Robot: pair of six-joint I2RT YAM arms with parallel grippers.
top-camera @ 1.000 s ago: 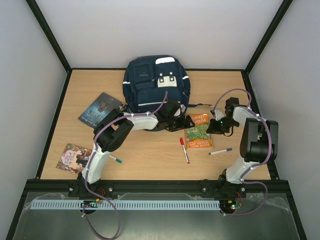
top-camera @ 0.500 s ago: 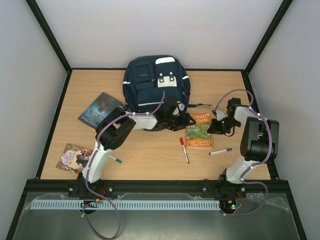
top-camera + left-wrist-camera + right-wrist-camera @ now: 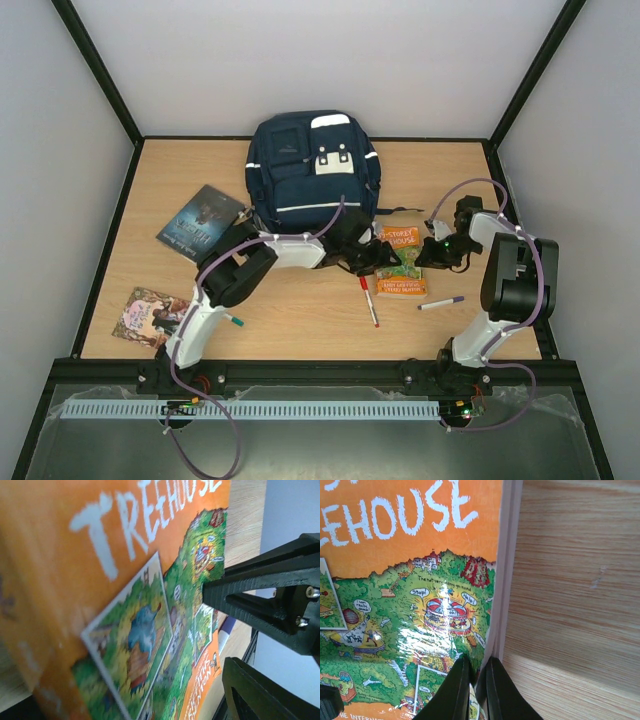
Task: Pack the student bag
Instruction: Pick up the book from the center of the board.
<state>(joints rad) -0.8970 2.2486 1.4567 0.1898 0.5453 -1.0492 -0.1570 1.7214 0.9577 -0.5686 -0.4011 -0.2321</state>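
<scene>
Well off to the left of the left tool [image 3: 374,257], a dark book [image 3: 200,222] and a second book [image 3: 150,315] lie flat on the tabletop [image 3: 290,305], apparently waiting to be packed. The student bag [image 3: 310,170] sits just behind this tool and a little to its left, front pockets facing up. From above I cannot tell whether its main compartment is unzipped.

The left tool's jaws stand wide apart and hold nothing. Its wrist view shows them close against the left side of the orange book [image 3: 402,272], with the cover running across to the right tool. That placing suggests a second grip is being prepared, with the jaws set to take this edge. A red marker [image 3: 369,300] lies just on the near side of the tool, out of its way.

Across the orange book, the right tool [image 3: 426,254] is pinched narrow on the book's right edge, a fingertip on either side of the page block. A shadow under that edge suggests it is lifted slightly. Holding there probably steadies the book and tips it so the left tool can get hold of it. A purple marker [image 3: 441,302] lies near this tool on its near side, apart from it.
</scene>
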